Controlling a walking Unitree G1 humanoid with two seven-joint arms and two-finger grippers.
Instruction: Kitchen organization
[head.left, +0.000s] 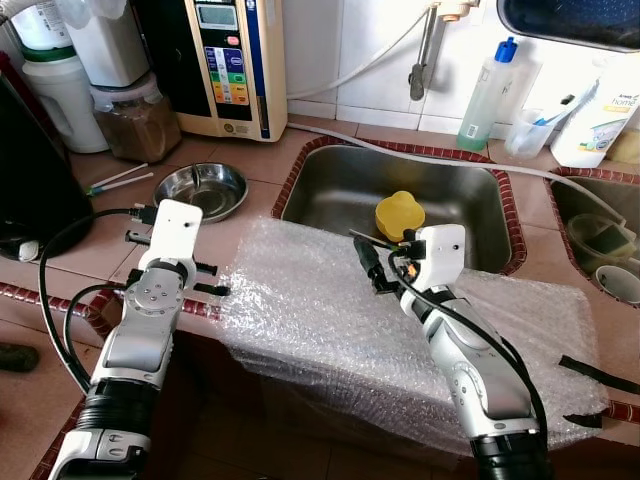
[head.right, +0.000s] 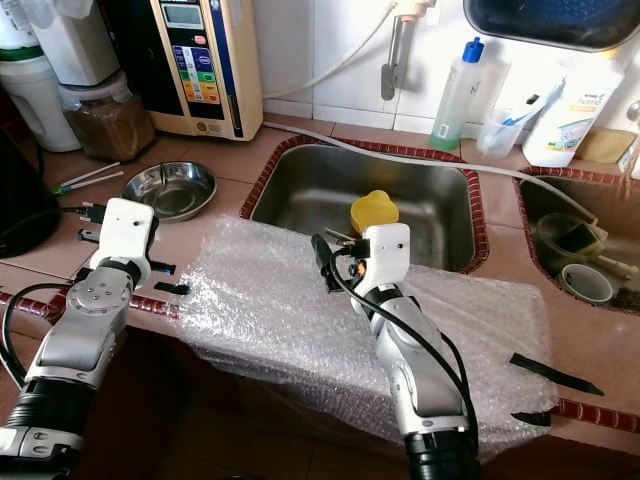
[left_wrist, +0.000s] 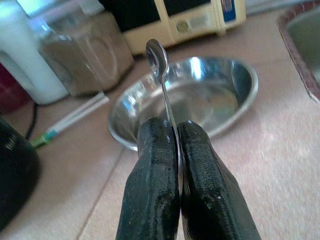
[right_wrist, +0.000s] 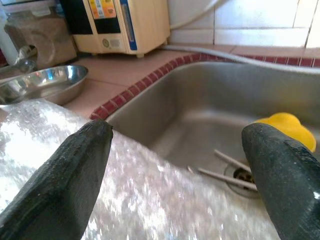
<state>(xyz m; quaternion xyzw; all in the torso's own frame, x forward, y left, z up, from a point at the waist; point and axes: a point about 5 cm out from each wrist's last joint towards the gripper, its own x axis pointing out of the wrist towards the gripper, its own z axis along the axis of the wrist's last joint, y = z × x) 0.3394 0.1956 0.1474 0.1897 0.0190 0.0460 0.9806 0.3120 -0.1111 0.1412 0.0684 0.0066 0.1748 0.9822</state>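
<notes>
Between the two black fingers (left_wrist: 155, 190) of our left gripper (left_wrist: 172, 131) sits a thin silver metal spoon (left_wrist: 161, 75), clamped by its handle with the small bowl end pointing outward, just above the near rim of the round stainless-steel bowl (head.left: 201, 189). We take this steel bowl as our landmark: it rests on the terracotta-tiled counter (head.left: 255, 160), and our left gripper hovers at its near edge. Behind the bowl stand a cream-coloured water purifier with coloured buttons (head.left: 228, 62) and a clear jar of brown powder (head.left: 137, 121); white straws with green tips (head.left: 120, 179) lie just beside it on the side away from the sink. Beyond the bowl's other side we see the rectangular steel sink with a red mosaic border (head.left: 400, 200), holding a yellow plastic cup (head.left: 399, 215) and some utensils near the drain. Nearer to us than bowl and sink, a sheet of clear bubble wrap (head.left: 320, 310) drapes over the counter edge. Our right gripper (head.right: 322, 262) hangs over this sheet by the sink's near rim, its fingers (right_wrist: 65, 185) spread wide and holding nothing.
</notes>
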